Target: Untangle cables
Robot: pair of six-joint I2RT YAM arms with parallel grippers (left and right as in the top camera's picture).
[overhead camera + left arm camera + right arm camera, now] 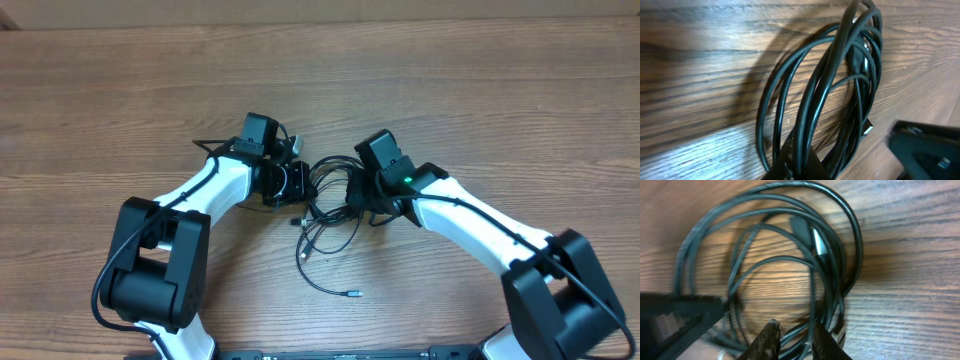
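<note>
Reaching the cables (325,197) from both sides, the 2 grippers meet approx. mid-table (480,90); left gripper (297,186) sits at the bundle's 9 o'clock, right gripper (360,192) at its 3 o'clock; bundle lies on the wood between them, touching both. One loose strand trails off toward 6 o'clock, curls, and ends in a small silver-tipped plug (352,293) lying alone, well apart from the arms.

Left wrist view: left gripper (795,167) at 6 o'clock of frame, jaws closed tight on several strands; long oval loops (810,100) fan up from it toward 12–1 o'clock, flat on the table.

Right wrist view: right gripper (796,342) at 6 o'clock, fingertips (771,339) slightly apart w/ strands between them, not yet clamped; round coils spread toward 12 o'clock; a black plug w/ silver tip (815,240) lies inside the coil at approx. 1 o'clock.
</note>
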